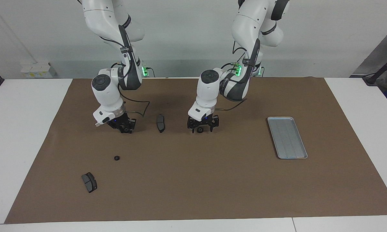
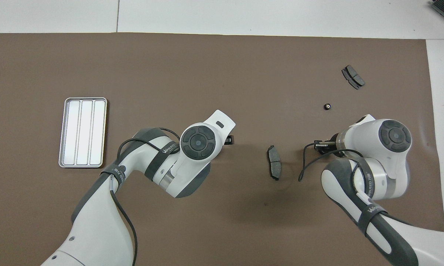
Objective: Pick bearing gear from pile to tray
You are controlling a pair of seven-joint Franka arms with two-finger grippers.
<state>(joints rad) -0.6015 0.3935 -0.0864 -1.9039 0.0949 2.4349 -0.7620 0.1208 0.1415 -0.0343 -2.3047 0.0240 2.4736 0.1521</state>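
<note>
Quick rundown from us, clock directions read off the facing view.

The left gripper (image 1: 199, 127) is down low on the brown mat (image 1: 193, 180), around the middle of the table. Its fingers are spread apart, with a small black ring (image 1: 199, 130) sitting on the mat between them. We don't see them touching it. From overhead the wrist hides nearly all of this.

The right gripper (image 1: 124, 127) is also down at the mat, toward the right arm's end of the table. There's a second ring (image 1: 126, 130) right at its tip. Honestly, we can't tell if it's gripping that one or not.

A dark curved pad (image 1: 160, 122) lies flat between the two grippers, at about 9 o'clock from the left one.

A loose ring (image 1: 117, 158) sits at about 6 o'clock from the right gripper, farther from the robots. Another pad (image 1: 89, 182) lies at about 7 o'clock from that ring.

The tray (image 1: 287, 138) is well apart from all of it, at roughly 3 o'clock from the left gripper, toward the left arm's end. We see no parts in it.
</note>
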